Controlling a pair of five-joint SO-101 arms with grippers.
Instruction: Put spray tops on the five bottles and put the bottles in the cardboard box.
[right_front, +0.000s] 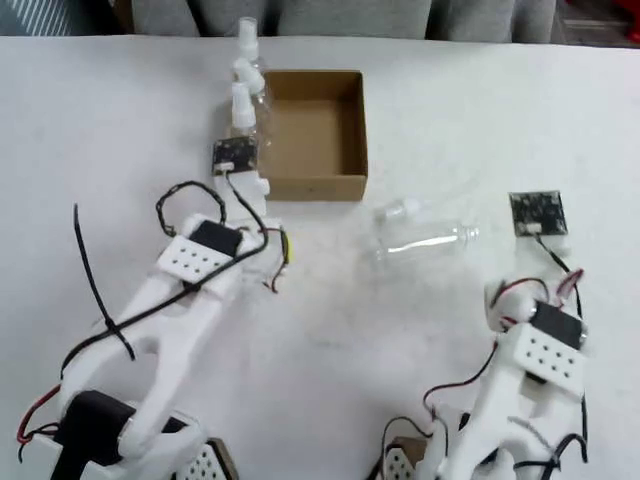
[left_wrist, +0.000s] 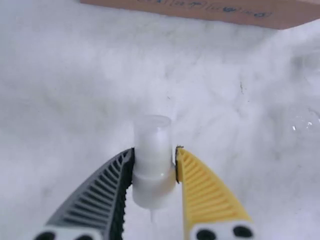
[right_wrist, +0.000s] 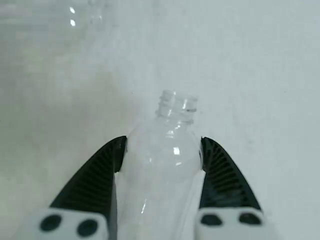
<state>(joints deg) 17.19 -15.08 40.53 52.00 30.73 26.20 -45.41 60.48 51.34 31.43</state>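
Claws loaded on both arms, white tabletop (right_front: 100, 130) beneath.
Left claw (left_wrist: 153, 151) is closed tight on a white plastic spray top (left_wrist: 152, 167), close by the brown cardboard box (right_front: 315, 186). Right claw (right_wrist: 162, 142) clamps a clear plastic bottle (right_wrist: 172, 107) at the shoulder, its threaded neck bare. Three topped bottles (right_front: 243, 105) stand in a row just beside the box's outer wall, and a second clear bottle (right_front: 425, 242) lies on its side between the arms.
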